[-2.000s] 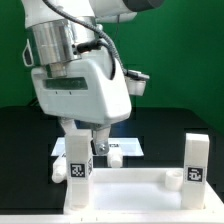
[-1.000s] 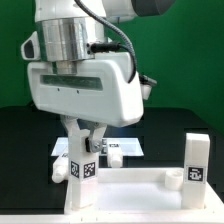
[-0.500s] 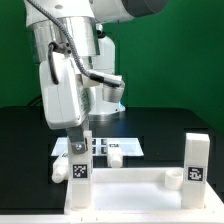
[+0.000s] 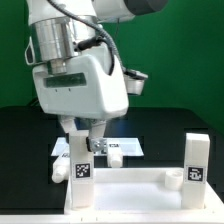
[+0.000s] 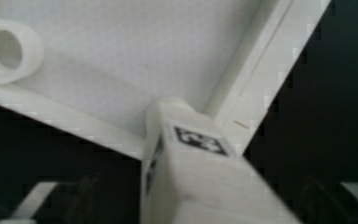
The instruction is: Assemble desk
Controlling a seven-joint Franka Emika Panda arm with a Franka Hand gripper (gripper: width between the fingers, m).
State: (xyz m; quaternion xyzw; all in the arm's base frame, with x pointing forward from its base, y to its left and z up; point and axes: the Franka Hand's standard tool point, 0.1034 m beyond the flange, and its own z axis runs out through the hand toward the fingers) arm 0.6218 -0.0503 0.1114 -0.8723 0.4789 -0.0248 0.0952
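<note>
The desk's white tabletop (image 4: 130, 188) lies upside down at the front, rim up. Two tagged white legs stand in its corner sockets: one on the exterior view's left (image 4: 80, 166), one on the right (image 4: 197, 160). My gripper (image 4: 82, 134) hangs straight over the left leg, open, with a finger (image 4: 68, 128) on either side of the leg's top. In the wrist view that leg (image 5: 202, 175) rises from the tabletop's corner (image 5: 131, 70), and dark gaps separate it from my fingers (image 5: 43, 200). An empty round socket (image 5: 2, 52) shows in the panel.
Behind the tabletop the marker board (image 4: 128, 146) lies flat, with a loose white leg (image 4: 113, 155) on it. Another loose leg (image 4: 62, 170) lies beside the left standing leg. The table is black, with a green backdrop behind it.
The hand has turned back from its twisted pose of half a second ago to face front again. Its jaws now stand slightly closer together, off the left leg, which stays upright in its socket.
</note>
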